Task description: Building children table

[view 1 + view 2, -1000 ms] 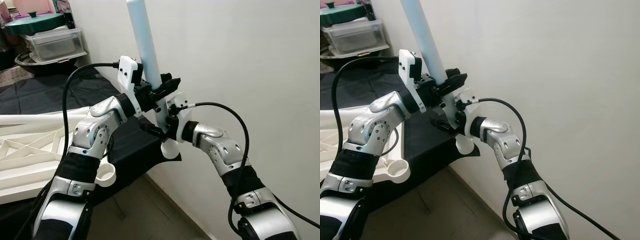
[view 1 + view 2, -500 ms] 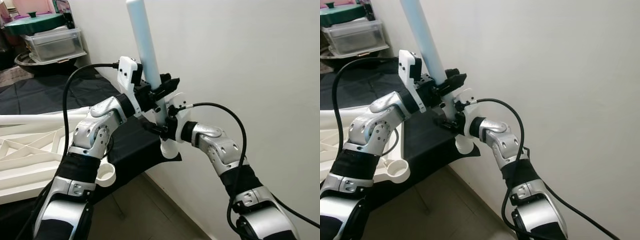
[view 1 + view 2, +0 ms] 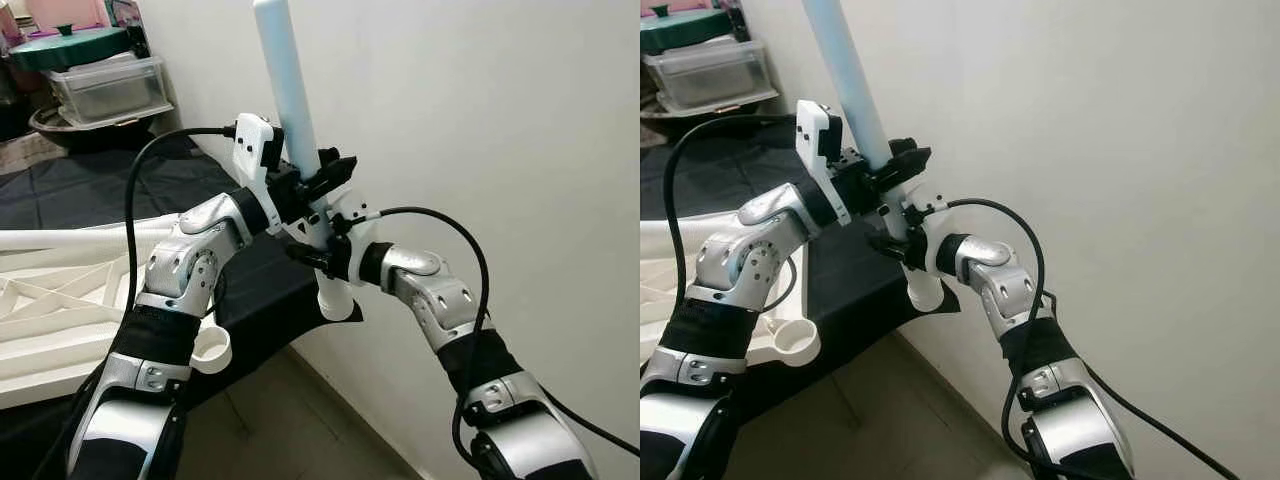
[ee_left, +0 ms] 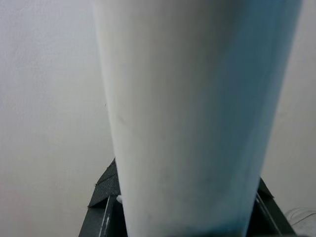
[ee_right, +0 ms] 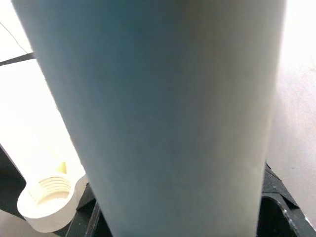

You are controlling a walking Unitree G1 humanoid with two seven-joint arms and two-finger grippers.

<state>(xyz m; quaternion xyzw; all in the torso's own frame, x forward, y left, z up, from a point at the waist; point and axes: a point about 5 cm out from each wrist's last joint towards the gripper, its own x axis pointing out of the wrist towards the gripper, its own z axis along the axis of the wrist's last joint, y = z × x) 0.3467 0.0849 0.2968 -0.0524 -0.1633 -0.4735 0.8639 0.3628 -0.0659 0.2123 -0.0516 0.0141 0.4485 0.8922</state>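
A pale blue-white table leg (image 3: pixel 290 95) stands nearly upright in the air, close to the white wall. My left gripper (image 3: pixel 318 185) is shut on its middle. Just below, my right gripper (image 3: pixel 318 256) is shut on it near the lower end (image 3: pixel 335 298). The white tabletop (image 3: pixel 45 320) lies upside down on the black-covered bench, its ribs facing up. A round leg socket (image 3: pixel 210 350) sits at its near corner, below my left arm. The leg (image 4: pixel 197 118) is very close in the left wrist view. The right wrist view has the leg (image 5: pixel 163 118) and the threaded socket (image 5: pixel 49 202).
The white wall (image 3: pixel 500 120) is right behind the leg and my right arm. Stacked plastic bins with a green lid (image 3: pixel 100 75) stand at the back left. Another white leg (image 3: pixel 70 240) lies along the tabletop. Tiled floor (image 3: pixel 290 430) shows below the bench edge.
My right gripper and forearm have shifted slightly left along the leg's lower part. The leg and left gripper have stayed about the same.
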